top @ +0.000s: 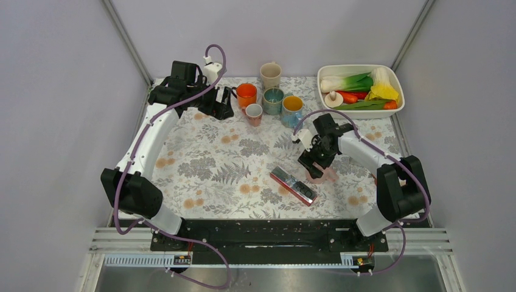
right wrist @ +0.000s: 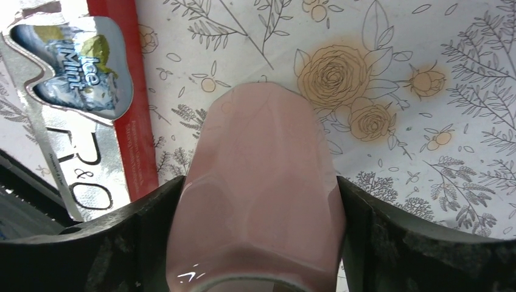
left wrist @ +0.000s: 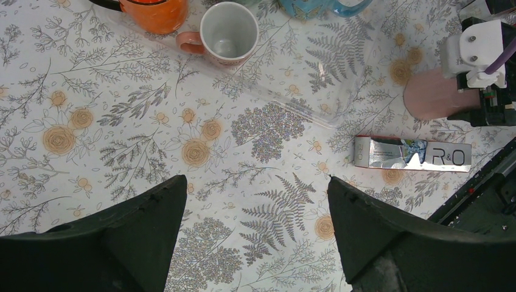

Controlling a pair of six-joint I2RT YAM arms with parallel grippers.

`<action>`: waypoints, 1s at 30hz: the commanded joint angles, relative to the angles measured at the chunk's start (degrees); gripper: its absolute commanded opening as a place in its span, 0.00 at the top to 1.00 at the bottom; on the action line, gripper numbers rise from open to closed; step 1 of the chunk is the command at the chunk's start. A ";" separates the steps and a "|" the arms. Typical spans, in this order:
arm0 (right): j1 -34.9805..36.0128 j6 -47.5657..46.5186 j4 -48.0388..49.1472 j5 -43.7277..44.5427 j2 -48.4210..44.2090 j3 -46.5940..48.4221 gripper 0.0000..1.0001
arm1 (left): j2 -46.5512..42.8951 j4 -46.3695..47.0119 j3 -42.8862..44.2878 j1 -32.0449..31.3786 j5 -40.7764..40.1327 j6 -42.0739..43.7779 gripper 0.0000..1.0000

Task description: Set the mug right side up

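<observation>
The pale pink mug (right wrist: 261, 194) sits between my right gripper's (right wrist: 258, 243) two fingers, which press on both of its sides. One round end faces the wrist camera and its body points away toward the tablecloth. I cannot tell which end is the mouth. In the top view the pink mug (top: 324, 174) is low over the cloth under the right gripper (top: 314, 163). It also shows in the left wrist view (left wrist: 429, 94). My left gripper (top: 222, 103) is open and empty at the back left, its jaws wide apart (left wrist: 255, 201) above the cloth.
A red and silver toothpaste box (top: 294, 185) lies just left of the pink mug. Upright mugs stand at the back: orange (top: 246, 94), small pink-and-white (top: 254, 114), teal (top: 272, 100), blue (top: 292, 109), beige (top: 270, 74). A white tub (top: 395, 76) of vegetables is back right.
</observation>
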 commanded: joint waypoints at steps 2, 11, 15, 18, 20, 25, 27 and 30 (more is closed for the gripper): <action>0.50 -0.13 -3.53 -2.76 -4.23 5.18 1.00 | -0.51 1.74 1.07 -0.12 2.40 0.17 0.13; 0.40 2.32 0.06 -4.15 -11.35 5.95 1.00 | -0.15 2.43 -0.08 -0.96 6.82 -1.54 0.14; 0.43 5.03 2.24 -4.69 -15.22 6.90 1.00 | -0.14 6.06 -2.75 -2.77 14.99 -5.42 0.14; 0.41 8.90 5.41 -7.81 -19.30 8.21 1.00 | 0.38 12.79 -6.13 -4.77 23.25 -12.75 0.12; 0.41 12.21 9.59 -9.45 -23.06 8.38 1.00 | 0.95 17.35 -7.59 -6.84 27.26 -17.53 0.11; 0.41 20.65 20.10 -13.44 -30.40 7.30 1.00 | 2.14 32.67 -9.32 -11.70 34.44 -32.86 0.08; 0.41 24.31 24.97 -15.08 -32.70 6.08 1.00 | 3.07 42.14 -10.19 -12.79 36.51 -41.38 0.07; 0.41 28.43 29.31 -15.42 -34.10 5.36 1.00 | 5.21 51.93 -9.93 -14.46 37.60 -50.72 0.08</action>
